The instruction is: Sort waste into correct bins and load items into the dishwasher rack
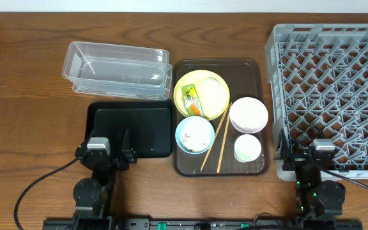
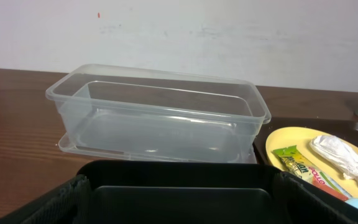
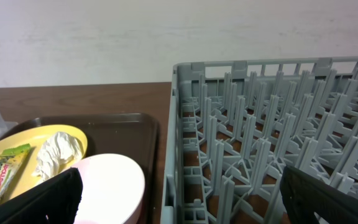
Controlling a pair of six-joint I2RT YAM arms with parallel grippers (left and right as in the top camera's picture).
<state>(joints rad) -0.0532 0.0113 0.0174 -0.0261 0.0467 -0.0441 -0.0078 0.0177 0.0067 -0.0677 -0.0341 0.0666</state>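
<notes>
Your left gripper (image 1: 109, 156) is hanging wide open over the black tray (image 1: 145, 128) (nothing held), while your right gripper (image 1: 306, 160) is gaping empty at the dishwasher rack (image 1: 272, 83)

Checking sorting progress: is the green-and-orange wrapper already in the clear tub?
No, the wrapper lies on the yellow plate, and the clear tub looks empty.

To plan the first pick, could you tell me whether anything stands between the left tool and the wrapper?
Nothing tall: only the shallow black tray and the brown tray's rim lie between left tool and wrapper; the light blue bowl sits beside that line.
</notes>
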